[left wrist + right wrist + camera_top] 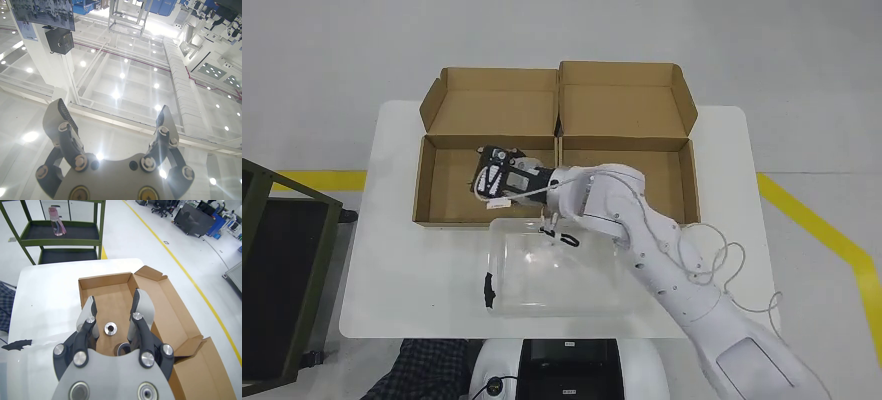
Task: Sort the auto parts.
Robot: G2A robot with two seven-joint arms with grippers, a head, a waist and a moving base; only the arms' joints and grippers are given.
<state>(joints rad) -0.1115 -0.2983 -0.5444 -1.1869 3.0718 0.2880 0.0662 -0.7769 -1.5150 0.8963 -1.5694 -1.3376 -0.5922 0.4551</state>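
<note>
Inside the cardboard box (104, 280) on the robot's left side of the white table (402, 250), two parts are found lying on the plain brown floor. The first is a metal bushing (110, 328): short, round, polished to a near-mirror shine, with a dark bore through the middle. It's stood on its flat end, so the bore axis is pointed straight up out of the box, and no real long side can be made out. Just beside it, with a small gap left between, a dark ring (123, 348) is laid flat too. It's matte black with a wider hole, and it's partly hidden behind the grey palm.

The right gripper (115, 294) is hung over these parts with its fingers about half open and nothing pinched. Silver shells with black pads are seen on the fingers, and the bushing is framed between them.

The box is made of matte kraft cardboard, with its lid folded open. A second box (682, 190) of the same kind is butted right against it. In front of both, a clear plastic bin (542, 300) is set, glossy with rounded corners, and a scrap of black tape (487, 288) is stuck on its edge.

The left gripper (112, 103) is aimed at the ceiling, ribbed pads held well apart, nothing gripped.
</note>
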